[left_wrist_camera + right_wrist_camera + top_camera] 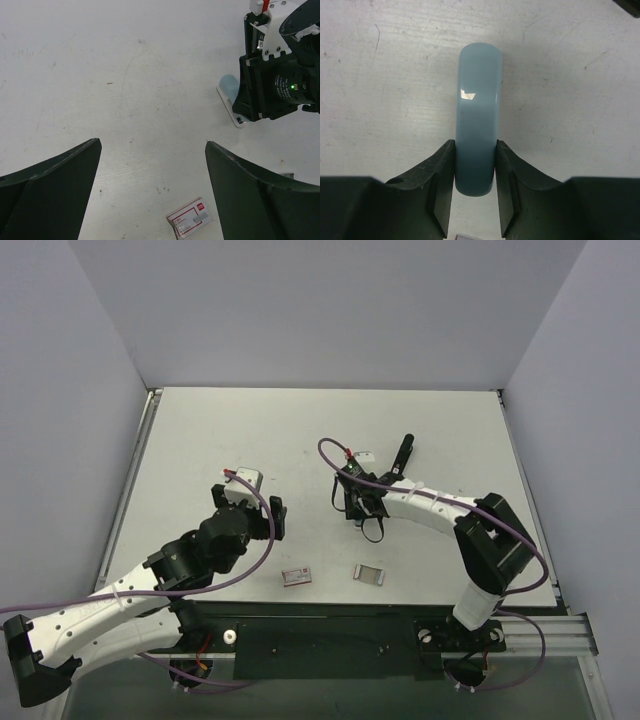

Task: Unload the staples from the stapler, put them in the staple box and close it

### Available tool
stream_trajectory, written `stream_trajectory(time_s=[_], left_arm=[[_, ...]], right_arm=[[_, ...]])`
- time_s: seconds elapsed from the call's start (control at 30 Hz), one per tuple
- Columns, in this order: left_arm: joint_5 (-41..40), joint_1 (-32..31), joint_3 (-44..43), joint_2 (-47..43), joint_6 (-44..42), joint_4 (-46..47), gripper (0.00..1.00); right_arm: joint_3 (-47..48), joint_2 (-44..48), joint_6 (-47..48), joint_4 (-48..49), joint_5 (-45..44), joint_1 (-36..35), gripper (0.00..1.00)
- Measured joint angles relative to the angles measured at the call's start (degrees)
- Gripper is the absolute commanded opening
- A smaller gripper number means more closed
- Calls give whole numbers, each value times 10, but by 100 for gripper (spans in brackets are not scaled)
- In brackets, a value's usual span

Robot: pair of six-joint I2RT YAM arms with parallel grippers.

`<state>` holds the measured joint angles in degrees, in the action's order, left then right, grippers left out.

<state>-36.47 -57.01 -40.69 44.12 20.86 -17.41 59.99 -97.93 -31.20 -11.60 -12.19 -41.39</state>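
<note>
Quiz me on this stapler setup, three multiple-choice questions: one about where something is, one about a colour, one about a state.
1. Where does the red-and-white box lie?
A. far left corner
B. near the front edge of the table, between the two arms
C. far right corner

2. What colour is the stapler body?
A. red
B. yellow
C. light blue

3. How is the left gripper?
A. open, nothing between its fingers
B. shut on the box
C. shut on the stapler

Answers:
1 B, the top view shows it just ahead of the arm bases.
2 C, the right wrist view shows it light blue inside the right gripper.
3 A, its wrist view shows the fingers wide apart over bare table.
</note>
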Motion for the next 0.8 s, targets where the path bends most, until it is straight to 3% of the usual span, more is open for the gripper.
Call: stream_trajectory(time_s=[0.17,0.37,0.8], left_arm=[[14,0,0,0,3,-1,97],[64,0,0,0,9,-12,97],[294,0,-7,-5,-10,-25,97]], right_arm=[[-15,45,37,-30,0,-7,0],[-54,162,94,-53,46,-7,0],[-52,232,198,-130,259,-33,0]])
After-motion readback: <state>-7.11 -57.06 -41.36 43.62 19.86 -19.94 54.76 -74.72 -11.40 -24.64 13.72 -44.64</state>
